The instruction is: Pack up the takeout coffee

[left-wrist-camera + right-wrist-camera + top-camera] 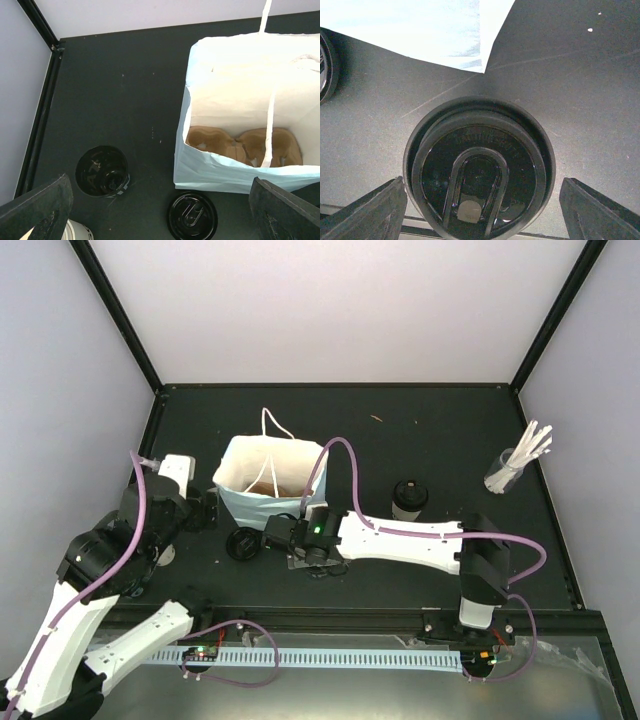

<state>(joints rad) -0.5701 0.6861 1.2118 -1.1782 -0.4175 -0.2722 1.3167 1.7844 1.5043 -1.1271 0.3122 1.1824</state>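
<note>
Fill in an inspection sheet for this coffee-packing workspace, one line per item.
surface: dark table, one brown speck near the far edge.
job's things: cup carrier inside the blue bag; lidded cup standing right of it; a left black cup, a front lid and a cream cup on the table.
clutter: glass of white sticks, far right.
grippers: left gripper open, empty; right gripper open astride another lid.
cables: purple cable along each arm.
surroundings: pale walls, black frame posts.
</note>
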